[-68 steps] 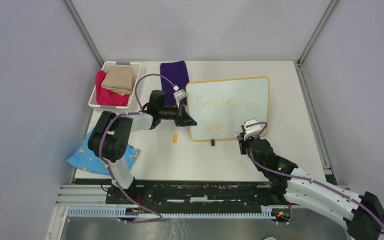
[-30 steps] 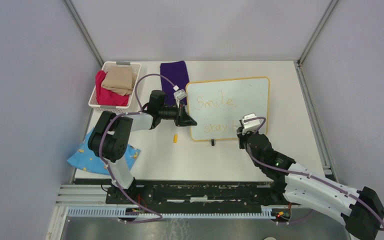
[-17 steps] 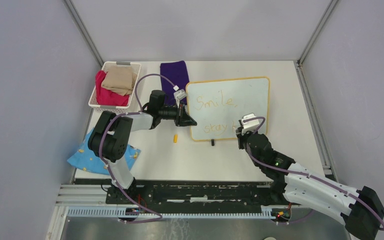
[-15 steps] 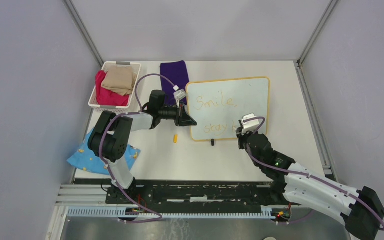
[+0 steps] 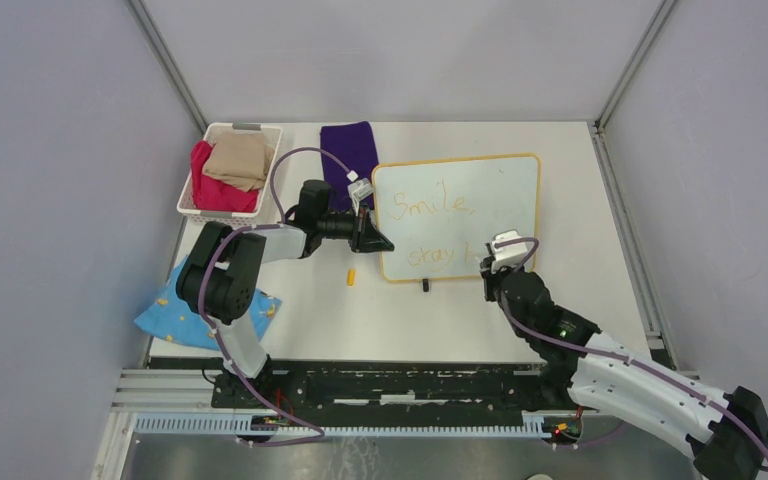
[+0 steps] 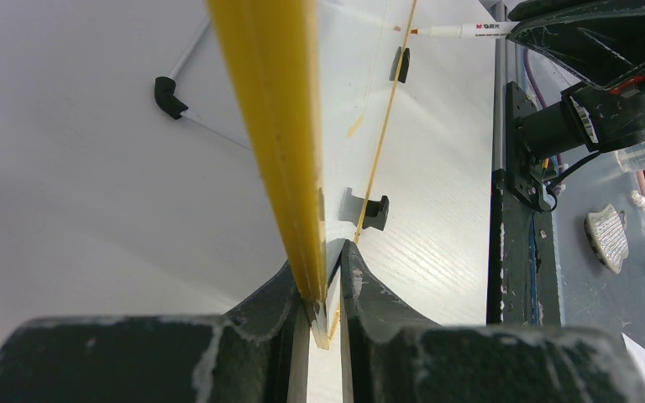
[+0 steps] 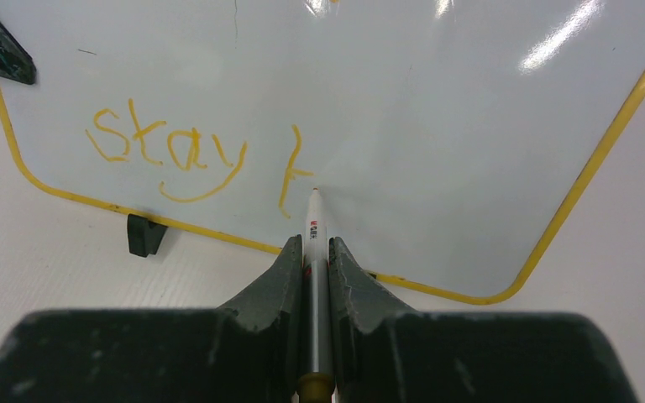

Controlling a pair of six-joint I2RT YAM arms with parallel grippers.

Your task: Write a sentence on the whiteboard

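Whiteboard centre-right on table. Left gripper clamped on its left edge. Right gripper clenched on marker, nearer arm. Marker axis runs near-to-far, tip at board just right of last stroke of sentence — blank board lies right.

Pinched the left edge of the glossy white whiteboard with thin yellow-orange frame in the dark left gripper. Showed a small black foot on the white desk, slim white marker tip-first at the far face.
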